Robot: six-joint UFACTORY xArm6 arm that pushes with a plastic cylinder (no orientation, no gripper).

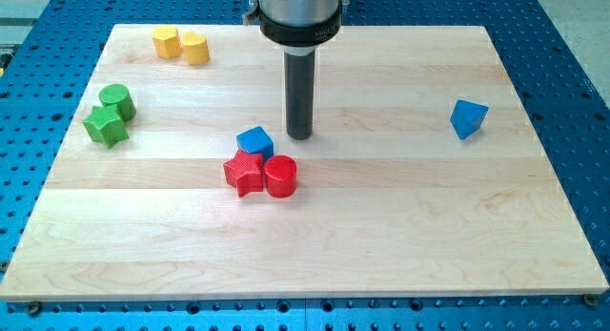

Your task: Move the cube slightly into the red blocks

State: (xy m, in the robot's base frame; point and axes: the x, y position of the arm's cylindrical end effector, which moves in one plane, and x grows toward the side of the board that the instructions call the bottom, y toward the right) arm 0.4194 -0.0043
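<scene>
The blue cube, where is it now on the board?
The blue cube sits near the board's middle, slightly toward the view's left, touching the top of the red star block and beside the red cylinder. My tip stands just to its right.

The arm ends in a straight, dark grey cylindrical rod with a smooth, faintly glossy surface, down to the tip [300, 136]. Above it sits a wider round black collar, topped by a silver-grey metal housing cut off at the view's top.
</scene>
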